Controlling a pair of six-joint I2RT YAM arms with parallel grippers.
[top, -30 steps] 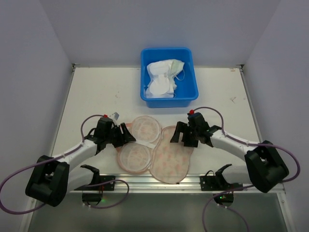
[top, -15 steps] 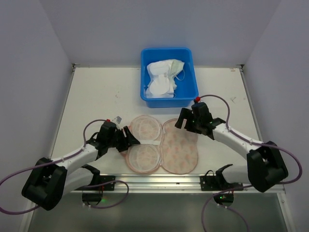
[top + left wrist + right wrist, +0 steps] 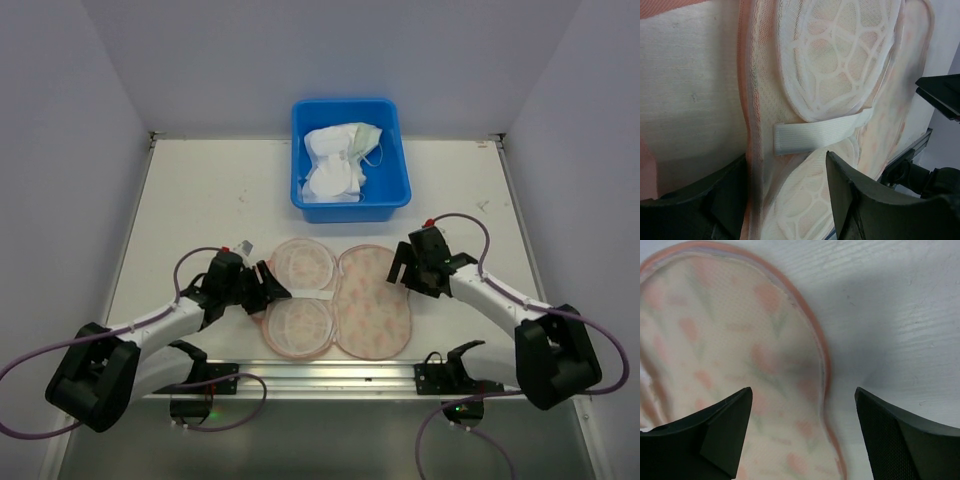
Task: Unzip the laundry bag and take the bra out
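My left pincer (image 3: 258,285) is apart, straddling the left rim of the laundry bag (image 3: 370,305), which lies opened flat on the worktop (image 3: 200,200), long axis left-to-right. My right pincer (image 3: 408,272), also apart, hovers at its right rim. The bra (image 3: 335,160) lies beyond in the blue tub (image 3: 300,130), slightly nearer my right arm, its straps bunched and hard to make out.

We read no text, label, brand or number in any view. The laundry bag (image 3: 372,300) bears only an orange-pink printed pattern; the blue tub (image 3: 349,211) and the worktop (image 3: 210,190) show no legible markings.
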